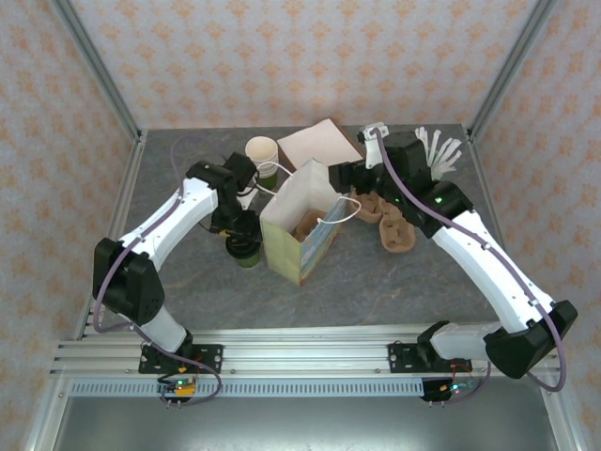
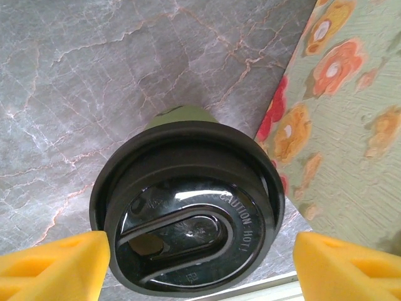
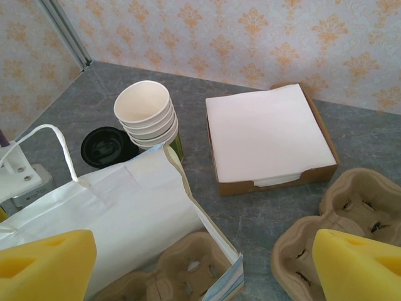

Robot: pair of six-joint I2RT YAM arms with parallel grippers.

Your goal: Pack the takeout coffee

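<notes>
Takeout coffee (image 1: 246, 250) is seen standing on the surface (image 1: 188, 291) just left of the paper bag (image 1: 299, 230), not yet packed; gripping, lifting and lowering it in are judged to be left. The left claw (image 2: 199, 254) is held wide open astride its black lid (image 2: 188, 219), with nothing gripped. The right claw (image 3: 203, 257) is spread open at the bag's mouth, empty. A cardboard carrier (image 3: 188, 269) inside the bag is made plain by the right wrist view and the lid's lettering by the left.

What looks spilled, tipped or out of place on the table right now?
Nothing stands out. The takeout coffee stands upright, lid seated, no spill around it, between the open fingers of the left gripper. The paper bag stands open beside it with a cup carrier inside.
</notes>
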